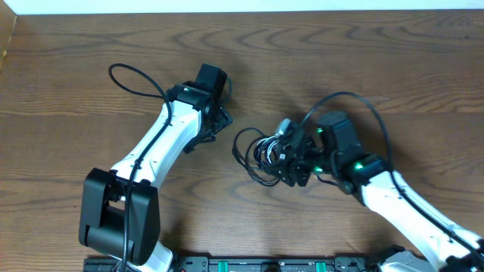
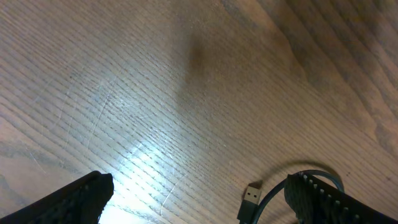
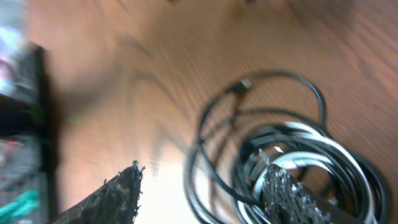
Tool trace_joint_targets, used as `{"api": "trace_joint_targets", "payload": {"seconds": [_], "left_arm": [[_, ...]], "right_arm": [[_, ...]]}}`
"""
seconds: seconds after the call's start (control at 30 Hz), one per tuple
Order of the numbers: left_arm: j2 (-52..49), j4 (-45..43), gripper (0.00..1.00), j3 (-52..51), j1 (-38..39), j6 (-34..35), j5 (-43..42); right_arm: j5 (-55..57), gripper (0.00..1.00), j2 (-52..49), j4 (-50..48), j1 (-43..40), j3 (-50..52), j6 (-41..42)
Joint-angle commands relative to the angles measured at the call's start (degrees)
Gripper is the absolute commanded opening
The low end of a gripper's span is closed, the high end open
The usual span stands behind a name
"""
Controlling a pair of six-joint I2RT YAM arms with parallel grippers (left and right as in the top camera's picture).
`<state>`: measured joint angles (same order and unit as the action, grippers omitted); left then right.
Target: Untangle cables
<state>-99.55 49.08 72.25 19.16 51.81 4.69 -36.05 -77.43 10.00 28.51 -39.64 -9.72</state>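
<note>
The cables [image 1: 262, 152] lie in a small coiled bundle at the table's middle: thin black cords with a white/silver one among them. My right gripper [image 1: 287, 160] is at the bundle's right side. In the right wrist view its fingers [image 3: 121, 193] stand apart, with loose black loops of the bundle [image 3: 298, 158] between them and the right finger over the coil; nothing is pinched. My left gripper [image 1: 215, 125] hovers just left of the bundle, open [image 2: 199, 208] and empty. A black USB plug [image 2: 250, 197] and a cord's curve [image 2: 311, 174] lie close to its right finger.
The wooden table [image 1: 363, 60] spreads all round the bundle. Thick black arm wires [image 1: 363, 102] loop at the back left [image 1: 136, 75] and over the right arm. The robot base rail [image 1: 265, 264] runs along the front edge.
</note>
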Motion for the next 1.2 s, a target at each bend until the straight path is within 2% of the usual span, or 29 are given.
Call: {"api": "trace_joint_targets", "payload": {"seconds": [0.0, 0.27, 0.43, 0.47, 0.53, 0.6, 0.77, 0.97, 1.17], "left_arm": [[-0.48, 0.33, 0.93, 0.02, -1.38, -0.94, 1.2], [-0.48, 1.05, 0.93, 0.02, -5.38, -0.96, 1.18], [-0.48, 2.4, 0.93, 0.02, -5.31, -0.96, 1.16], [-0.48, 2.54, 0.93, 0.0, -5.31, -0.96, 1.16], [-0.48, 2.51, 0.93, 0.02, -5.33, -0.94, 1.16], [-0.48, 2.54, 0.93, 0.0, -5.31, -0.94, 1.16], [-0.48, 2.78, 0.93, 0.0, -5.31, -0.96, 1.16], [-0.48, 2.82, 0.93, 0.0, -5.31, -0.96, 1.14], [-0.48, 3.63, 0.93, -0.02, -5.31, -0.94, 1.14]], "right_arm": [[10.73, 0.68, -3.39, -0.17, 3.06, -0.92, -4.61], [13.64, 0.71, -10.67, -4.44, 6.75, -0.92, -5.38], [13.62, 0.61, -10.67, -5.46, 6.75, -0.92, -5.35], [13.66, 0.61, -10.67, -5.46, 6.8, -0.92, -5.38], [13.62, 0.73, -10.67, -5.22, 6.8, -0.9, -5.35], [13.64, 0.74, -10.67, -4.85, 6.8, -0.76, -5.38], [13.62, 0.66, -10.78, -4.42, 6.8, -0.68, -5.62], [13.2, 0.7, -11.1, -4.26, 7.15, -0.68, -7.1], [13.22, 0.67, -13.35, -4.44, 9.07, -0.63, -9.64]]}}
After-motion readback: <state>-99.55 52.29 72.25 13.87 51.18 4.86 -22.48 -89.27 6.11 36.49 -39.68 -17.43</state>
